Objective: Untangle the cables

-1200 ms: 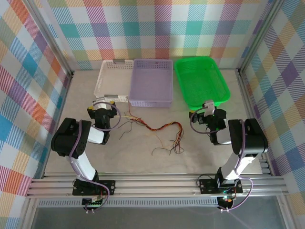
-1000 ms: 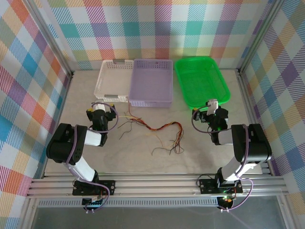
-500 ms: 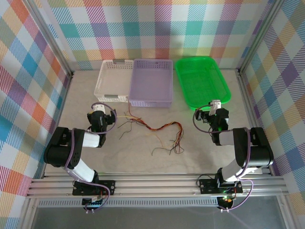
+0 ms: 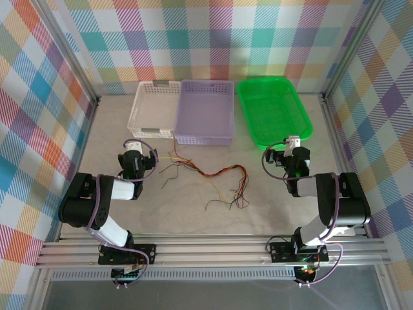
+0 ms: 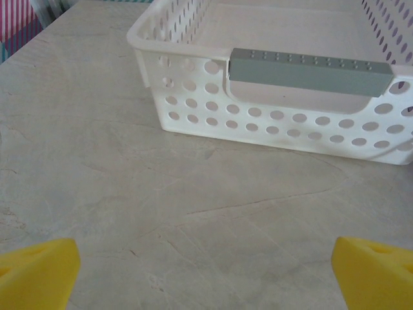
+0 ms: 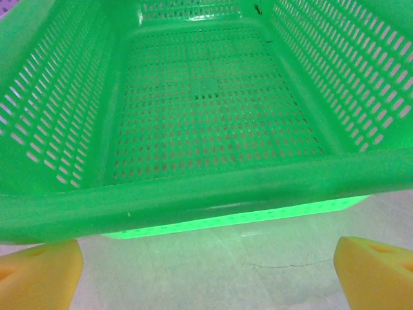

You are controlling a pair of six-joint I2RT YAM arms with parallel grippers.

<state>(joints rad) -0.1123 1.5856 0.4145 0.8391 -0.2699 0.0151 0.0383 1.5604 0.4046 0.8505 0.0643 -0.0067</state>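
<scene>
Cables (image 4: 237,175): loose red, orange and black tangle lying mid-counter (image 4: 181,216), just near of the purple basket (image 4: 205,137). Both arms folded low, pointing far. Left fingers (image 5: 39,271) spread wide, empty, facing the white basket (image 5: 193,110). Right fingers (image 6: 39,271) wide, empty, facing the green basket (image 6: 193,187).

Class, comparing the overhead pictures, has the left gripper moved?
Yes. The left gripper has pulled back slightly, away from the white perforated plastic basket.

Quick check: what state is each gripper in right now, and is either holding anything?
The left gripper is open, holding nothing.
The right gripper is open, holding nothing.
</scene>
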